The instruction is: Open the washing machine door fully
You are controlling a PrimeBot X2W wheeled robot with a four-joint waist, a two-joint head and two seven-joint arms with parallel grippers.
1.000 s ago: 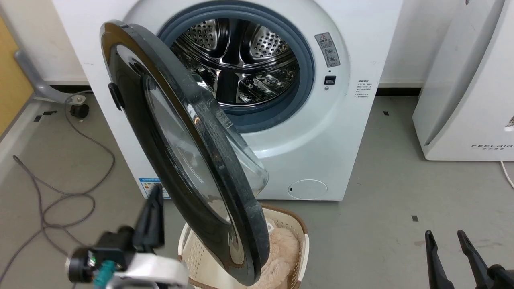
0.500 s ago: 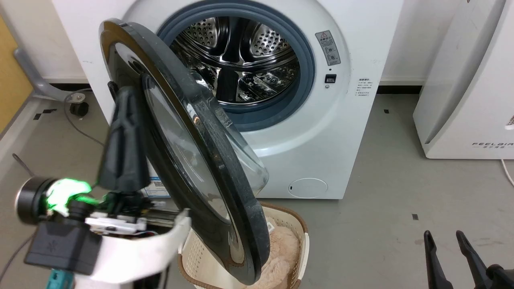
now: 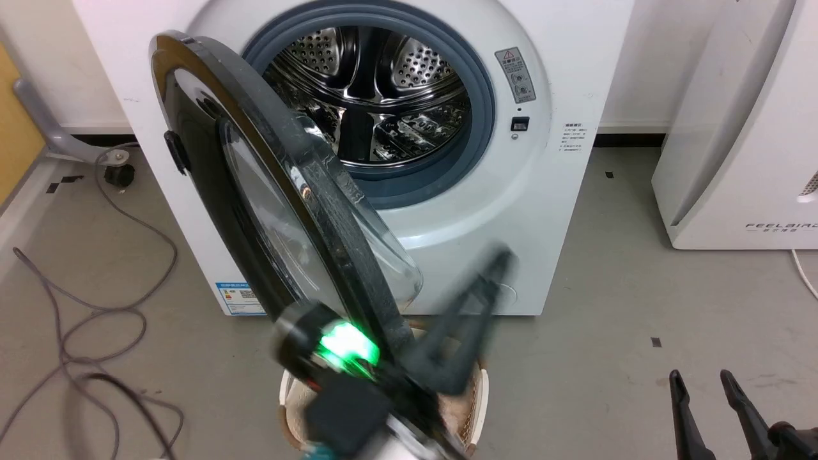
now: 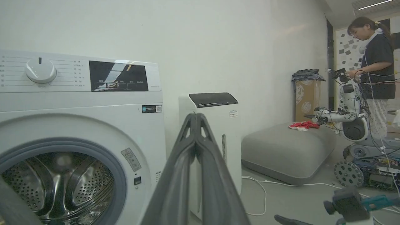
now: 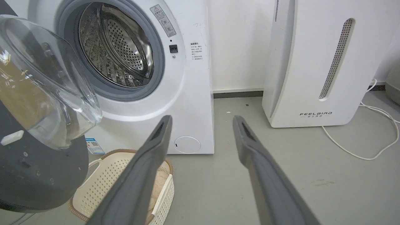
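Note:
The washing machine is a white front-loader with its steel drum showing. The washing machine door, black with a bulging glass bowl, stands about half open, hinged on the left. My left gripper is motion-blurred, low and just right of the door's lower rim, on its inner side. Its fingers point up-right over the filter cap. In the left wrist view the left gripper is shut on nothing. My right gripper is open at the lower right, away from the door, and it faces the machine.
A cream laundry basket with beige fabric sits under the door. The white FEELBIRD appliance stands to the right. Grey cables lie on the floor at left. A person and another robot are far off.
My left arm has swung from the door's outer left side across to the right of its lower rim. The door holds about the same angle. The camera has shifted slightly.

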